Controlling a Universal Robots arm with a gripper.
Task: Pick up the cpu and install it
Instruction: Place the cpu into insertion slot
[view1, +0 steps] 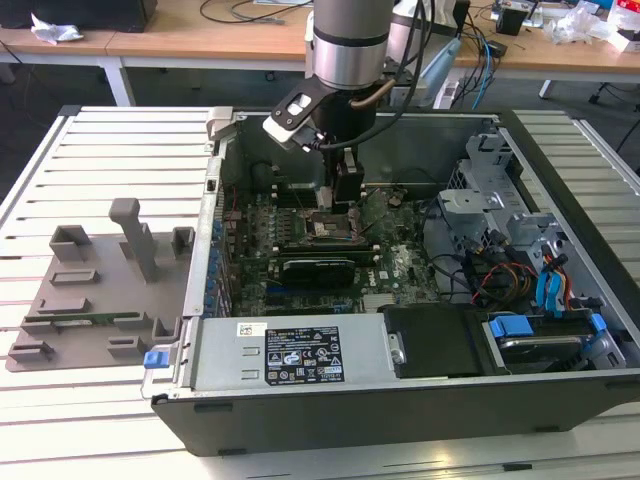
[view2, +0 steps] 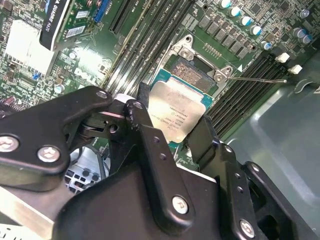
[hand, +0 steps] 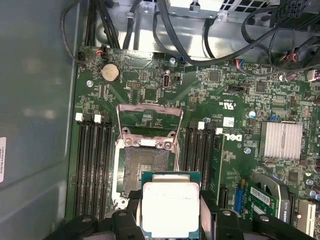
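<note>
The cpu (hand: 171, 207), a small square chip with a silvery top and green rim, sits between my gripper's (hand: 171, 216) black fingers (hand: 132, 212), which are shut on its two opposite edges. In the second wrist view the cpu (view2: 177, 112) hangs just short of the dark socket (view2: 192, 70) of the green motherboard and covers only its near edge. The socket (hand: 145, 165) lies bare, its metal load frame (hand: 150, 125) flipped up. In the exterior view my gripper (view1: 345, 190) reaches down into the open computer case, close to the socket (view1: 325, 225).
Memory slots (hand: 95, 165) flank the socket on both sides. A graphics card (view1: 318, 265), a power supply (view1: 290, 355), a drive cage (view1: 500, 210) and loose cables (view1: 500, 270) crowd the case. A grey plastic tray (view1: 100, 290) lies on the slatted table at the exterior view's left.
</note>
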